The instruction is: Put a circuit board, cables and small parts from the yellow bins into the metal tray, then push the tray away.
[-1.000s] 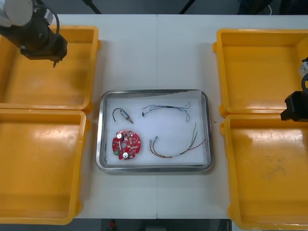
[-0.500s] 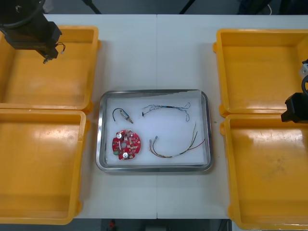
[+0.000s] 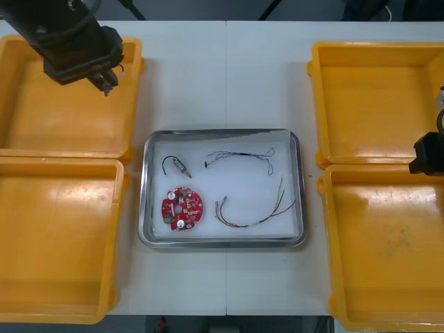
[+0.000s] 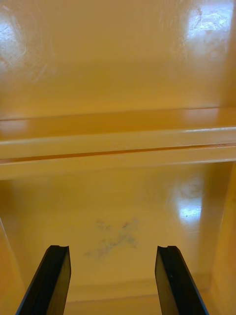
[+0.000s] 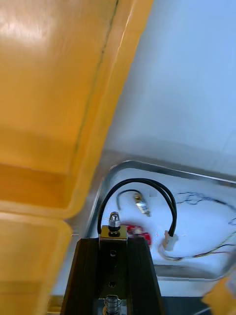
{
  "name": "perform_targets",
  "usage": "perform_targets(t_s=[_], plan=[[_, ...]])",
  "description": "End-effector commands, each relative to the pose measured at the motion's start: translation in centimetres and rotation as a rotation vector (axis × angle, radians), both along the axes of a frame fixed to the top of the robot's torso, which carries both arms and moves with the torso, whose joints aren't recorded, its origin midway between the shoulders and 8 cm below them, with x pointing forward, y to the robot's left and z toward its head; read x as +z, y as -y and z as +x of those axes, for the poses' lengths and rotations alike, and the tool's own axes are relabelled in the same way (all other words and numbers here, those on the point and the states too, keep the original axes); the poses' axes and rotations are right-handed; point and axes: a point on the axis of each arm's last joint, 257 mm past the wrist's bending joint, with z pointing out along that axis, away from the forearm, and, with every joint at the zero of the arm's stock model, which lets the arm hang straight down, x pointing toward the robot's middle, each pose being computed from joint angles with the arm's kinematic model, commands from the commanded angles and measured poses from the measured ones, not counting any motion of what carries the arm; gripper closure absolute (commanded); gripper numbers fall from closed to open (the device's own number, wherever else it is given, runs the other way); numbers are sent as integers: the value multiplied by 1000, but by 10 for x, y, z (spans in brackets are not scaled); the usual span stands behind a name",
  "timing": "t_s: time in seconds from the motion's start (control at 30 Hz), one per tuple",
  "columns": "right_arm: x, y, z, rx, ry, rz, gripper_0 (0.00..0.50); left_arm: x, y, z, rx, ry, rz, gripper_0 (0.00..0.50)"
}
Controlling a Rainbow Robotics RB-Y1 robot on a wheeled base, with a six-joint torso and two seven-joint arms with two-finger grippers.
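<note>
Left gripper (image 3: 106,84) has swung right since a second ago. It was over the far-left yellow bin (image 3: 62,118) towards that bin's far-left corner, and now it hangs over the bin's right rim, right by the bare table (image 3: 222,76). Nothing in the tray has budged.

It's got something. The fingers are clamped tight on a small metal part (image 5: 114,220), and a black cable (image 5: 140,183) loops up from it and drops to a pale plug at its free end.

What matters for the next bit: the metal tray (image 3: 222,132) lies to the right of that gripper and nearer, so it's a diagonal hop across the rim. The tray's long side runs left-right, and its far-left corner is the closest part. The left arm is way closer than the right one, so I'd guess it just carries on alone.

Already in the tray: round red circuit board (image 3: 182,208) near-left, another black cable (image 3: 175,164) just beyond it, blue and white twisted cable (image 3: 239,155) along the far side, red and yellow cable (image 3: 257,211) near-right.

Right gripper (image 4: 113,256) is parked over the near-right yellow bin (image 3: 388,250), fingers spread wide, nothing in them.
</note>
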Motion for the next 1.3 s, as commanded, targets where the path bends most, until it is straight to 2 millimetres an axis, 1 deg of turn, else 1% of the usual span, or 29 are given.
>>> perform_targets(t_s=[0.03, 0.1, 0.17, 0.27, 0.3, 0.33, 0.43, 0.47, 0.5, 0.77, 0.9, 1.07, 1.17, 1.3], plan=[[7, -3, 3, 21, 39, 7, 0, -11, 34, -8, -76, 14, 11, 500], [7, -4, 3, 22, 40, 9, 0, -19, 39, -10, -49, 7, 24, 500], [6, -5, 3, 26, 37, 12, 0, -28, 52, -10, -16, 11, 32, 500], [6, -6, 3, 34, 35, 12, 0, -41, 65, -8, 23, 13, 29, 500], [6, -6, 3, 34, 35, 12, 0, -43, 67, -7, 28, 15, 29, 500], [6, -6, 3, 38, 36, 13, 0, -50, 74, -6, 54, 18, 27, 500], [6, -6, 3, 38, 36, 13, 0, -63, 84, -5, 105, 14, 7, 500], [6, -6, 3, 38, 36, 13, 0, -66, 84, -6, 115, 11, 6, 500], [6, -6, 3, 38, 36, 13, 0, -71, 89, -6, 126, 9, -1, 500], [6, -6, 3, 38, 36, 13, 0, -98, 101, -14, 152, -14, -2, 500], [6, -6, 3, 38, 36, 13, 0, -115, 103, -18, 179, -14, 21, 500], [6, -6, 3, 38, 36, 13, 0, -137, 111, -24, 216, -20, 33, 500], [6, -6, 3, 38, 36, 13, 0, -147, 118, -29, 222, -33, 27, 500], [6, -6, 3, 38, 36, 13, 0, -154, 126, -33, 222, -31, 33, 500]])
